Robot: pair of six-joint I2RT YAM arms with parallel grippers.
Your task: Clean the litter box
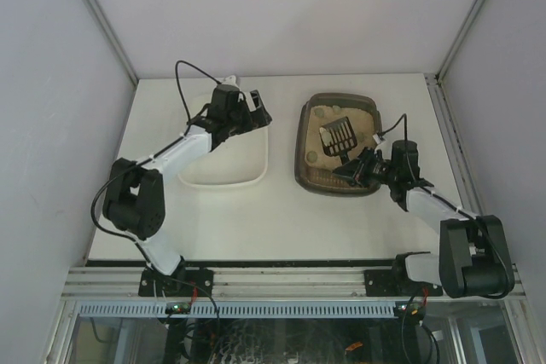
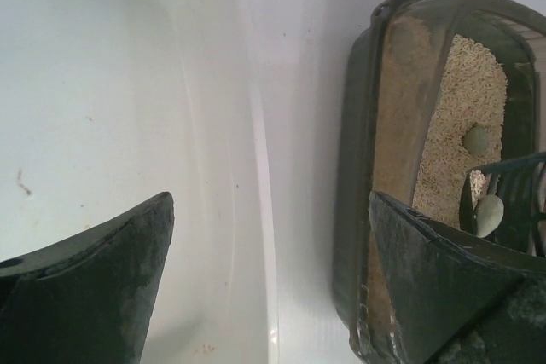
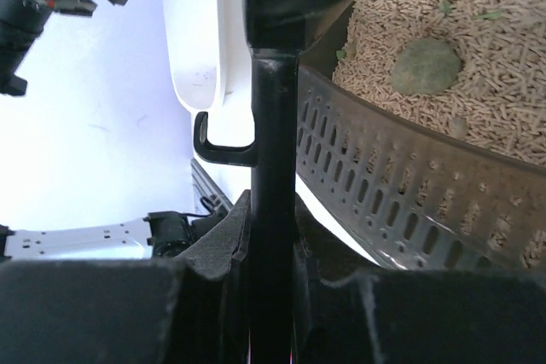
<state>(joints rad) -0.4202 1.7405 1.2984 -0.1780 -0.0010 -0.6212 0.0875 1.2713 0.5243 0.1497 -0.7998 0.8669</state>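
Note:
The dark brown litter box (image 1: pixel 309 158) with tan litter stands right of centre; it also shows in the left wrist view (image 2: pixel 397 108). A black slotted scoop (image 1: pixel 339 135) lies over the litter with a greenish lump (image 2: pixel 489 215) in it. Another lump (image 2: pixel 475 137) lies on the litter. My right gripper (image 1: pixel 357 169) is at the box's near right corner, shut on the scoop's handle (image 3: pixel 273 151). The box's slotted wall (image 3: pixel 409 185) curves to the right of the handle. My left gripper (image 1: pixel 257 113) is open and empty above the white tub's far right rim (image 2: pixel 264 210).
The white tub (image 1: pixel 223 155) stands left of the litter box, with a narrow strip of table between them. Grey walls and metal posts close the table on three sides. A metal rail runs along the near edge.

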